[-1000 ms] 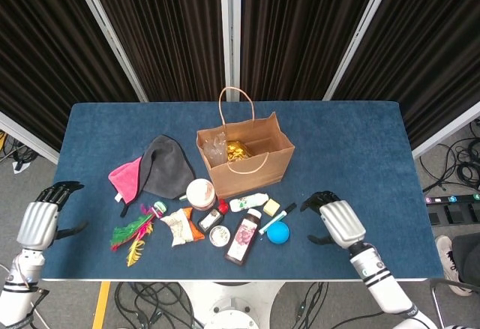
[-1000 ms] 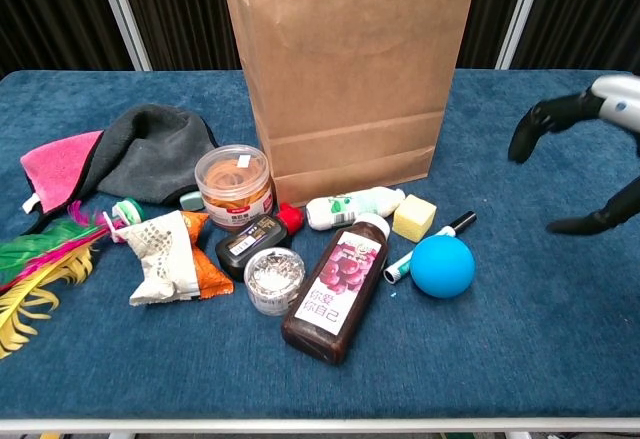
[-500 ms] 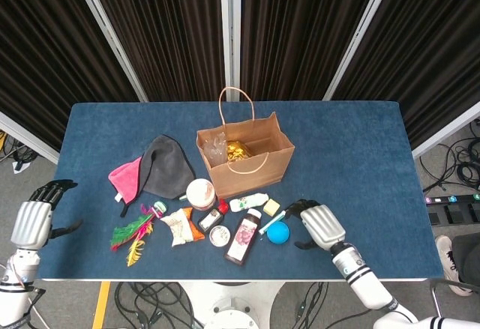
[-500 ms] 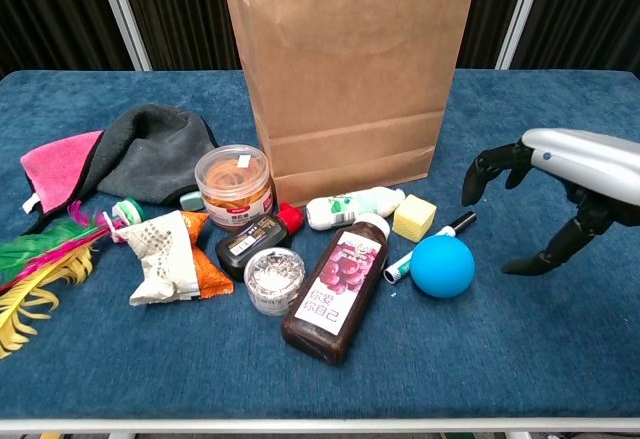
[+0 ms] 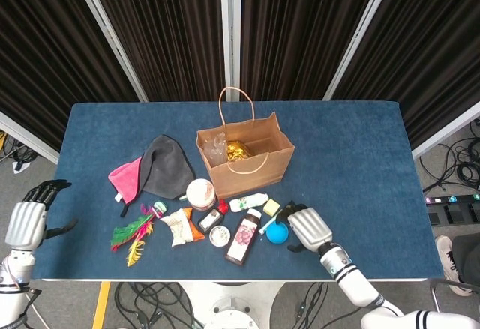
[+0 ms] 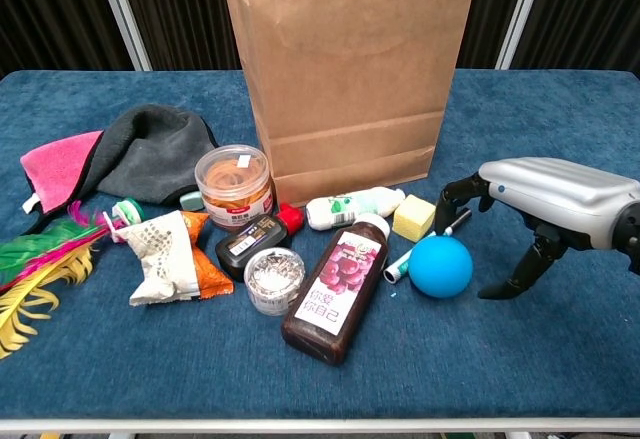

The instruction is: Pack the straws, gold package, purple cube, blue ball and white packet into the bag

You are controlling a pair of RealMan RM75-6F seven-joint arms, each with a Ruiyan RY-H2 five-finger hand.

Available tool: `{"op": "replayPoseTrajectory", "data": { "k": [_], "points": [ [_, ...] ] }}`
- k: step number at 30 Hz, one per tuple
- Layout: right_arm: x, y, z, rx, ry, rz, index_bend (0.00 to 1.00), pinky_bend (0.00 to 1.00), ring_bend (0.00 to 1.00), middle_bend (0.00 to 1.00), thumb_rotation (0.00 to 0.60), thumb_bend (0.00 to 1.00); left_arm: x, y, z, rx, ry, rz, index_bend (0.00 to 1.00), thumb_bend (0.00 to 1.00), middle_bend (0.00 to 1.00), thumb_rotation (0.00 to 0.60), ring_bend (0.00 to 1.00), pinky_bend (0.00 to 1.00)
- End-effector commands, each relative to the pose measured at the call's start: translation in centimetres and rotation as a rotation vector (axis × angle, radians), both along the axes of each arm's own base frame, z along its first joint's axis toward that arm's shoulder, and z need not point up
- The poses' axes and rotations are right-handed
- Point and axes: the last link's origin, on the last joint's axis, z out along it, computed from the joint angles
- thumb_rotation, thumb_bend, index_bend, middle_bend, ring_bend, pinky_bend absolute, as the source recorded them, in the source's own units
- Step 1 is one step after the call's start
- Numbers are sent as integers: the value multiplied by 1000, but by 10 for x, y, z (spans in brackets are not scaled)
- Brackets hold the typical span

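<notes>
The brown paper bag (image 5: 259,160) (image 6: 345,79) stands open mid-table; the clear straws (image 5: 215,146) and gold package (image 5: 237,150) lie inside it. In front of it, to the right, the blue ball (image 5: 277,233) (image 6: 440,265) rests on the cloth. My right hand (image 5: 307,228) (image 6: 545,199) is open just right of the ball, fingers arched over its far side and thumb down beside it, with no plain contact. The crumpled white packet (image 5: 177,225) (image 6: 160,257) lies at front left. My left hand (image 5: 26,220) hangs open off the table's left edge. No purple cube shows.
Between packet and ball lie a juice bottle (image 6: 338,285), a white bottle (image 6: 352,207), a yellow cube (image 6: 413,217), a marker (image 6: 400,264), a small tin (image 6: 273,277), a dark bottle (image 6: 255,242) and an orange jar (image 6: 234,187). Grey cap (image 5: 166,165), pink cloth (image 5: 125,177) and feathers (image 5: 133,235) sit left.
My right hand has moved left and down across the table until it stands right beside the blue ball. My left hand has drifted further out from the table's left edge.
</notes>
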Motion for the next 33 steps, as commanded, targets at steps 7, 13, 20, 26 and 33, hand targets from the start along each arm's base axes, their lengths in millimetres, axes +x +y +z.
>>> {"op": "replayPoseTrajectory", "data": {
  "k": [7, 13, 20, 26, 33],
  "points": [
    [8, -6, -16, 7, 2, 26, 363, 275, 185, 298, 600, 9, -3, 1, 1, 7, 11, 2, 304, 190, 341, 600, 222, 267],
    [9, -8, -23, 12, 7, 30, 363, 275, 185, 297, 600, 11, -5, 1, 3, 10, 15, 7, 304, 189, 341, 600, 222, 267],
    [10, -10, -29, 22, 5, 24, 363, 275, 185, 295, 600, 11, -7, 0, 3, 8, 14, 11, 304, 190, 341, 600, 222, 267],
    [10, -9, -32, 23, 11, 27, 362, 283, 207, 312, 600, 42, -7, 0, 4, 13, 9, 13, 306, 190, 341, 600, 222, 267],
    [9, -7, -29, 9, 18, 30, 365, 316, 241, 344, 600, 58, -7, -1, 3, 10, 4, 13, 306, 190, 341, 600, 222, 267]
  ]
}}
